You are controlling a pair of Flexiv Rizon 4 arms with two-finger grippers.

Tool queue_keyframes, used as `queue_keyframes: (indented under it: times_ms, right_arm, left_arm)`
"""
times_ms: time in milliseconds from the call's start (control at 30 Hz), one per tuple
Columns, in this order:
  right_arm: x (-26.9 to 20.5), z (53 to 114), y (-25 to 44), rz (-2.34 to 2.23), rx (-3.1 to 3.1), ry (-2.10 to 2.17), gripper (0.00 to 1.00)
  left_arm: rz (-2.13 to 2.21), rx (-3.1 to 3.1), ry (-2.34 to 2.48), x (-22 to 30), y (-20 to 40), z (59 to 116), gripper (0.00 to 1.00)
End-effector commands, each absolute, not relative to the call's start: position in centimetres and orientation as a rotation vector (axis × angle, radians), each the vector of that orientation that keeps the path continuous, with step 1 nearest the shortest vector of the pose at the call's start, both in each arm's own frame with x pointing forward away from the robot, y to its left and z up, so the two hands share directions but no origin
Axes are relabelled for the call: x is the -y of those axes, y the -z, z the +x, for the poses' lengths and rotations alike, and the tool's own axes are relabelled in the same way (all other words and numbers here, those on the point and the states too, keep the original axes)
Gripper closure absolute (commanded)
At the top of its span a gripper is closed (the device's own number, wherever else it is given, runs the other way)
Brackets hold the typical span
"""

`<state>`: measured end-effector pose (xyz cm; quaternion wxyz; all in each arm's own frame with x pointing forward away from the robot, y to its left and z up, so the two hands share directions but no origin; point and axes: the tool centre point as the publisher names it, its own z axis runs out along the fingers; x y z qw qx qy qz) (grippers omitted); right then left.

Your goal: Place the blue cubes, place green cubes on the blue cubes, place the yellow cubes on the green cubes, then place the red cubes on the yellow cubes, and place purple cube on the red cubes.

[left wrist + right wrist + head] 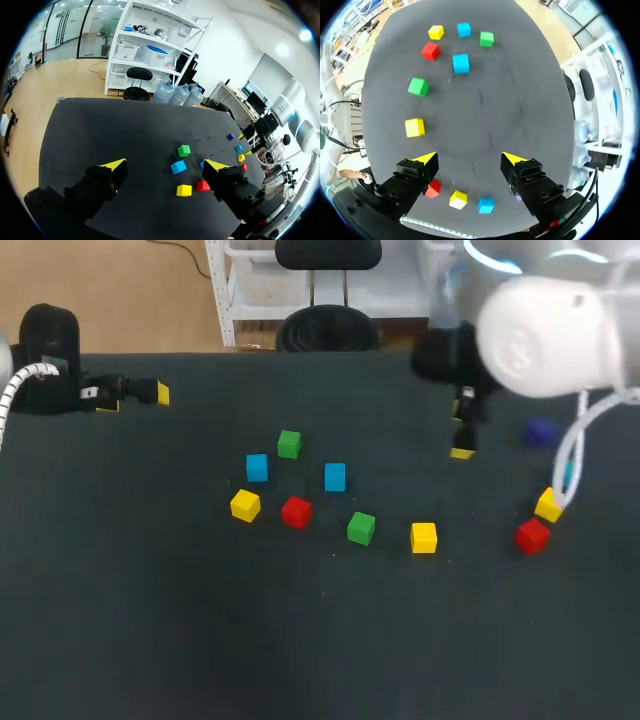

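Head view: my left gripper (136, 398) is at the far left edge of the table (150, 620), fingers spread with nothing between them, and every cube is well apart from it. The main scatter is mid-table: far green cube (289, 444), left blue cube (257, 468), middle blue cube (335, 477), left yellow cube (245, 505), middle red cube (296, 512), near green cube (361, 528), middle yellow cube (424, 537). All lie flat on a face, none stacked, none touching. Being cubes they have no long axis, only slightly different turns. My right gripper (462, 432) hangs over the far right part, between the scatter and the purple cube (541, 432); I cannot tell its spread from here. The right yellow cube (548, 504) and right red cube (532, 535) sit just beside each other.

Left wrist view: the left gripper's fingers are wide apart and hold nothing. The far green, left blue, left yellow and middle red cubes show through the gap, on the table beyond — untouched.

Right wrist view: the right gripper's fingers are wide apart and empty, over bare table. The right red cube, right yellow cube and a third blue cube (486, 205) lie in a row under the gripper body. The scatter is well ahead of the tips.
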<state>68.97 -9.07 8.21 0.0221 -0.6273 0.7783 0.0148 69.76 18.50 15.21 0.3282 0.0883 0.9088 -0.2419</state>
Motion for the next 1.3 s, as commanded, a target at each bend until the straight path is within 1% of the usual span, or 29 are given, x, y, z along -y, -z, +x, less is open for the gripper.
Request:
queue_keyframes:
  times_ms: [33,167,200,267,333,467,500,567,633,667,767,900,933,1033,1167,1233,1300]
  right_arm:
    - [12.5,67.4,-8.0,-1.822,-2.388,0.125,0.18]
    - [15.2,67.0,-7.5,-1.754,-2.432,0.143,0.11]
    - [15.8,67.0,-7.5,-1.75,-2.439,0.139,0.05]
    - [16.8,67.0,-7.6,-1.734,-2.441,0.141,0.02]
    - [17.6,67.1,-7.7,-1.727,-2.44,0.158,0.05]
    - [18.9,67.3,-7.8,-1.724,-2.427,0.172,0.25]
    - [19.1,67.4,-7.7,-1.731,-2.423,0.173,0.25]
    - [19.6,67.7,-7.6,-1.741,-2.413,0.179,0.23]
    - [20.0,67.9,-7.6,-1.747,-2.408,0.187,0.24]
    - [20.2,68.1,-7.5,-1.747,-2.407,0.19,0.23]
    - [21.0,68.4,-7.2,-1.741,-2.412,0.185,0.27]
    - [22.4,68.6,-6.7,-1.703,-2.45,0.166,0.27]
    - [22.7,68.6,-6.5,-1.69,-2.465,0.16,0.31]
    - [23.6,68.4,-6.2,-1.653,-2.501,0.154,0.33]
    - [24.3,67.9,-5.8,-1.62,-2.534,0.13,0.39]
    - [24.5,67.7,-5.6,-1.613,-2.547,0.119,0.45]
    - [24.7,67.6,-5.1,-1.613,-2.561,0.111,0.47]
  left_arm:
    - [0.233,-2.375,0.638,-18.6,-15.1,69.8,0.0]
    - [0.233,-2.375,0.638,-18.6,-15.1,69.8,0.0]
    - [0.233,-2.375,0.638,-18.6,-15.1,69.8,0.0]
    - [0.233,-2.375,0.638,-18.6,-15.1,69.8,0.0]
    - [0.233,-2.375,0.638,-18.6,-15.1,69.8,0.0]
    - [0.233,-2.375,0.638,-18.6,-15.1,69.8,0.0]
    - [0.233,-2.375,0.638,-18.6,-15.1,69.8,0.0]
    - [0.233,-2.375,0.638,-18.6,-15.1,69.8,0.0]
    - [0.233,-2.375,0.638,-18.6,-15.1,69.8,0.0]
    - [0.233,-2.375,0.638,-18.6,-15.1,69.8,0.0]
    - [0.233,-2.375,0.638,-18.6,-15.1,69.8,0.0]
    - [0.233,-2.375,0.638,-18.6,-15.1,69.8,0.0]
    - [0.233,-2.375,0.638,-18.6,-15.1,69.8,0.0]
    - [0.233,-2.375,0.638,-18.6,-15.1,69.8,0.0]
    - [0.233,-2.375,0.638,-18.6,-15.1,69.8,0.0]
    - [0.233,-2.375,0.638,-18.6,-15.1,69.8,0.0]
    - [0.233,-2.375,0.638,-18.6,-15.1,69.8,0.0]
